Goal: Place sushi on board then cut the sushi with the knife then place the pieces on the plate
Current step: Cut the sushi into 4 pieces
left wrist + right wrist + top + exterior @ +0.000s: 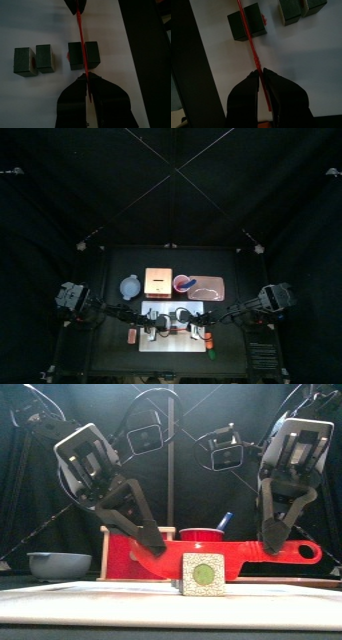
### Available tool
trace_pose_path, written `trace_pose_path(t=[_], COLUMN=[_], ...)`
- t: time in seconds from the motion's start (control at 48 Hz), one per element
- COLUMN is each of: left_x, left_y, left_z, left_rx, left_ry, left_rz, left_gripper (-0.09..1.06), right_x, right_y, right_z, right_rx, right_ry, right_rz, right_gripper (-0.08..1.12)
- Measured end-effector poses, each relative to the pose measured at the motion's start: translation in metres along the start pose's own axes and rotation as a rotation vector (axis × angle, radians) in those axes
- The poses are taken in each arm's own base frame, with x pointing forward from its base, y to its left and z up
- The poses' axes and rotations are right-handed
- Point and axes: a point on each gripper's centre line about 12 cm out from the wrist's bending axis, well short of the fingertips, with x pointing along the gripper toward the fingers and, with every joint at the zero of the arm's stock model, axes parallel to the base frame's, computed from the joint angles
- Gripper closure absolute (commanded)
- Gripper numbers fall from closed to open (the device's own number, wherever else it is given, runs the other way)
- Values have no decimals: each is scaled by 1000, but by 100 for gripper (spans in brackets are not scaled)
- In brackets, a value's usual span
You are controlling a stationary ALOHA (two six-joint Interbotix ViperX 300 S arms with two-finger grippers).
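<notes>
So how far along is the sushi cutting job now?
Done: two sushi pieces lie cut free on the white board. In hand: the left gripper and right gripper hold the red knife on the remaining block. Left: finish cutting, then move pieces to the pink tray.

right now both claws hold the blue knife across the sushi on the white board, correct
Only the colour is wrong. In the front view the left claw and right claw hold the red knife across the sushi on the white board; the blue knife stands in the red cup behind.
</notes>
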Motion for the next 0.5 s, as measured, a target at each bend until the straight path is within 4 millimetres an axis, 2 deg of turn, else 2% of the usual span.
trace_pose_path(t=[0.188,0.5], left_x=[6,5], left_y=[1,1], left_z=[-8,-7], left_rx=[-1,0], left_ry=[29,27], left_rz=[5,3], left_gripper=[54,54], right_x=[4,6], right_y=[-1,-1], right_z=[-1,-1], right_rx=[-4,-4], right_ry=[6,11], right_rz=[-5,-8], right_gripper=[55,55])
